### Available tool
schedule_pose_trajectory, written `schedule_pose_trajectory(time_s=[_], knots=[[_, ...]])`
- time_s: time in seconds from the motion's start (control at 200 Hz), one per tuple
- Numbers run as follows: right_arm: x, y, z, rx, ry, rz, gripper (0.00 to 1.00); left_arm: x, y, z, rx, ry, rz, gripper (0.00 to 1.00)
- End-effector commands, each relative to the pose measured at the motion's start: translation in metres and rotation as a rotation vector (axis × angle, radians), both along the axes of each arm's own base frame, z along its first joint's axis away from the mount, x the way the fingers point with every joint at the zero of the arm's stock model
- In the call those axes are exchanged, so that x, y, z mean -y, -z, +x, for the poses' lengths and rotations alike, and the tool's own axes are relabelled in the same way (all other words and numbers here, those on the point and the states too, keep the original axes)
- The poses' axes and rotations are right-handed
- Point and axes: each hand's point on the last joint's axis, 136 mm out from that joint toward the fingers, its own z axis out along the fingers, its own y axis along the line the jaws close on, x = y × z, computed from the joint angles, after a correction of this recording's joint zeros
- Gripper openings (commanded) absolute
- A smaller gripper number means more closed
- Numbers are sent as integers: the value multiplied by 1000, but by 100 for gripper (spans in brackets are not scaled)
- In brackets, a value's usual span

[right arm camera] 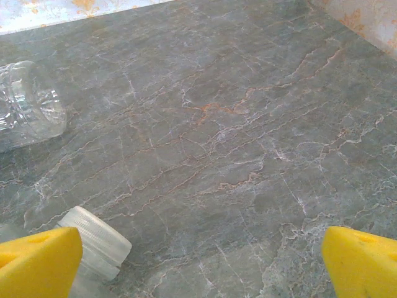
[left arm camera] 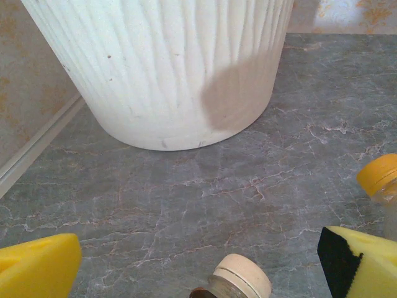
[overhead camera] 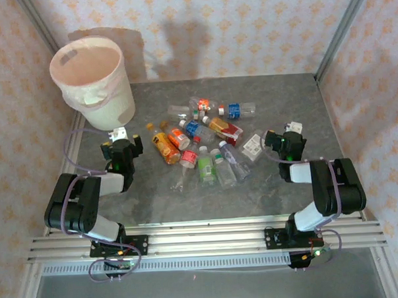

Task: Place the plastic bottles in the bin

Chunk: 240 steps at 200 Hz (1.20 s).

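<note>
Several plastic bottles (overhead camera: 205, 143) lie in a loose heap at the middle of the grey table, with orange, red, green and blue labels. The bin (overhead camera: 90, 74), a white bucket with a pale pink liner, stands at the far left corner. My left gripper (overhead camera: 124, 144) sits low between the bin and the heap, open and empty. In the left wrist view the bin's ribbed wall (left arm camera: 167, 68) rises just ahead of that gripper (left arm camera: 195, 264), with a cream bottle cap (left arm camera: 245, 278) between the fingers. My right gripper (overhead camera: 284, 140) is open to the right of the heap; a white-capped bottle (right arm camera: 96, 245) lies by its left finger (right arm camera: 37, 264).
Patterned walls close in the table (overhead camera: 282, 92) on three sides. A yellow cap (left arm camera: 379, 177) shows at the right edge of the left wrist view. A clear bottle's base (right arm camera: 31, 105) lies far left in the right wrist view. Bare marble spreads ahead of the right gripper (right arm camera: 201, 264).
</note>
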Motion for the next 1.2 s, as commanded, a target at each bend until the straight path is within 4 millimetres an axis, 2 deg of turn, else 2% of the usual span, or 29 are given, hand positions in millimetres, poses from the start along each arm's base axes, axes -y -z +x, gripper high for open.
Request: schedule_pose_trajectory(time_s=[0.0,0.605,0.856,0.946,1.026,1.116,1.196], knots=[[3,-10,4,38,11,-9,99,-8,-3,-3,24,-43,0,100],[3,-10,3,39,11,-8,99,-8,-4,-3,26,-42,0,100],[5,-29,4,26,25,-11,99,-4,-8,0,4,-16,-1,100],[6,-43,1,36,29,-11,99,-1,-18,0,-28,1,4,100],[15,-63,-4,30,103,15,99,0,-37,-6,-32,4,-12,100],[24,-80,-10,5,202,89,99,-1,-64,-21,25,-46,-44,100],[25,-81,-16,-58,268,176,99,1,-82,-37,59,-106,-131,100]])
